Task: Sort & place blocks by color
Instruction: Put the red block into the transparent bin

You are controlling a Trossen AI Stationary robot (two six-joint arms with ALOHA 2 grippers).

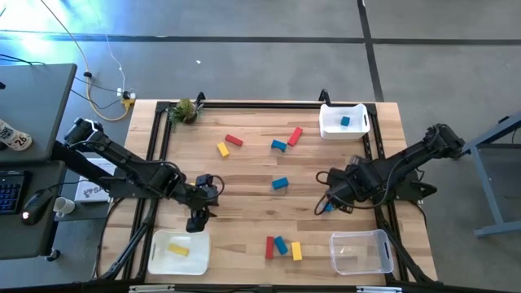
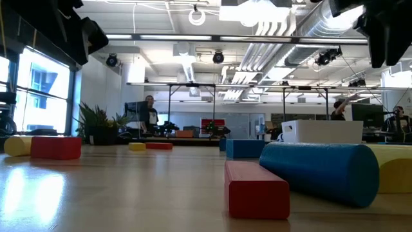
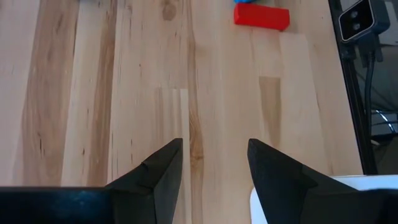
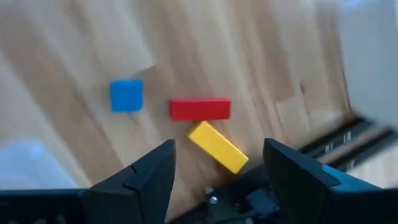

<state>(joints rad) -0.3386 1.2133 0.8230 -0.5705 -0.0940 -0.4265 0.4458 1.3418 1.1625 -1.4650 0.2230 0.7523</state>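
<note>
Red, yellow and blue blocks lie scattered on the wooden table (image 1: 244, 203): a red (image 1: 234, 140) and a yellow (image 1: 222, 149) at the far left, a blue (image 1: 279, 146) and a red (image 1: 295, 135) beside them, a blue (image 1: 280, 184) in the middle. Red (image 1: 269, 247), blue (image 1: 281, 245) and yellow (image 1: 296, 251) blocks lie at the near edge. My left gripper (image 1: 198, 216) (image 3: 214, 168) hovers open over bare wood, just beyond the white bin (image 1: 179, 252). My right gripper (image 1: 326, 199) (image 4: 217, 180) hangs open above the table's right half, nothing between its fingers.
The near-left white bin holds a yellow block (image 1: 179, 250). A far-right white bin (image 1: 343, 122) holds a blue block (image 1: 345, 121). A clear bin (image 1: 362, 251) stands at the near right. A green leafy clump (image 1: 185, 111) sits at the far left corner.
</note>
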